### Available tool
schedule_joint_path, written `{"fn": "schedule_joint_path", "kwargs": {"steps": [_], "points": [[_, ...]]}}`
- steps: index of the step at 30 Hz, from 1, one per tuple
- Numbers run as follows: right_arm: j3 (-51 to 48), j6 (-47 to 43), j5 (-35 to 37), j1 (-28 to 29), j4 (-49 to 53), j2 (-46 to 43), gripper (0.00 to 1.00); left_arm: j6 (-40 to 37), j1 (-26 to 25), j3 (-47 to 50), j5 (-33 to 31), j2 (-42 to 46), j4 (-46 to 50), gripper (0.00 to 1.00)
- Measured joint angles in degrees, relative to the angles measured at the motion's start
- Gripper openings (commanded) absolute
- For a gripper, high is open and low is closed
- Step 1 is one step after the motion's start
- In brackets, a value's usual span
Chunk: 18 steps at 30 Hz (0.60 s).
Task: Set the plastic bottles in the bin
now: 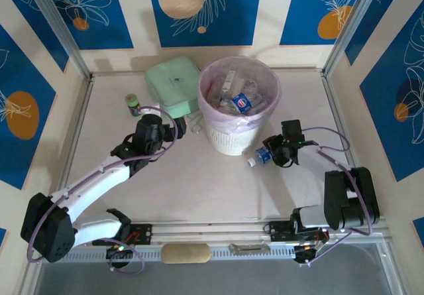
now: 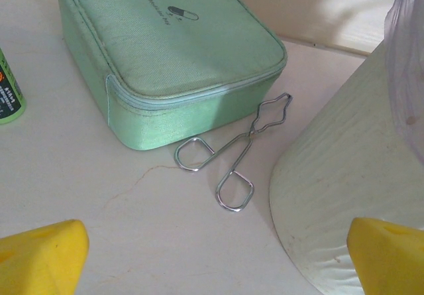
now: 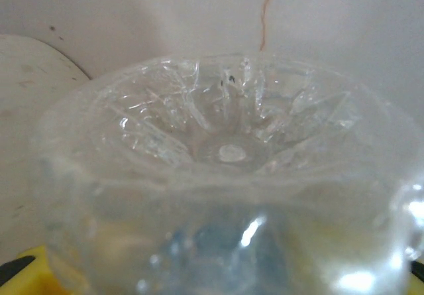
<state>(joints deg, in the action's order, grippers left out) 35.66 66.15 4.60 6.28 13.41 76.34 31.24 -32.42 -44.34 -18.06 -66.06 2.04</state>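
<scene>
Clear bottle point(image 3: 225, 176) base-on to right wrist camera, clamped in right jaws. From above: bottle low beside bin point(image 1: 228, 139), on its right, cap toward bin wall. Step in hand: pick-up, grip made; whether bottle is off worktop point(image 1: 185, 189) unclear. Next: raise above rim, swing left over pink liner, release onto bottles in bin point(image 1: 242, 99). Left jaws wide, empty, facing mint case point(image 2: 172, 63) and metal tongs point(image 2: 232, 156).

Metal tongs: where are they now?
Left wrist view: the metal tongs lie on the table between the mint-green case, left, and the white bin, right.
</scene>
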Motion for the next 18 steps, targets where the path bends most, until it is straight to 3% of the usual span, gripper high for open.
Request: {"fn": "schedule_joint_path", "kwargs": {"steps": [10,18], "points": [[12.37,-11.43,7.72,-5.7,12.9,-19.67,0.51,0.24,2.6,1.84,0.11,1.79,-0.59,1.0],[28.94,-22.4,10.49,-5.2,17.35,-22.53,0.52,1.49,3.98,3.04,1.88,1.84,-1.27,1.0]]}}
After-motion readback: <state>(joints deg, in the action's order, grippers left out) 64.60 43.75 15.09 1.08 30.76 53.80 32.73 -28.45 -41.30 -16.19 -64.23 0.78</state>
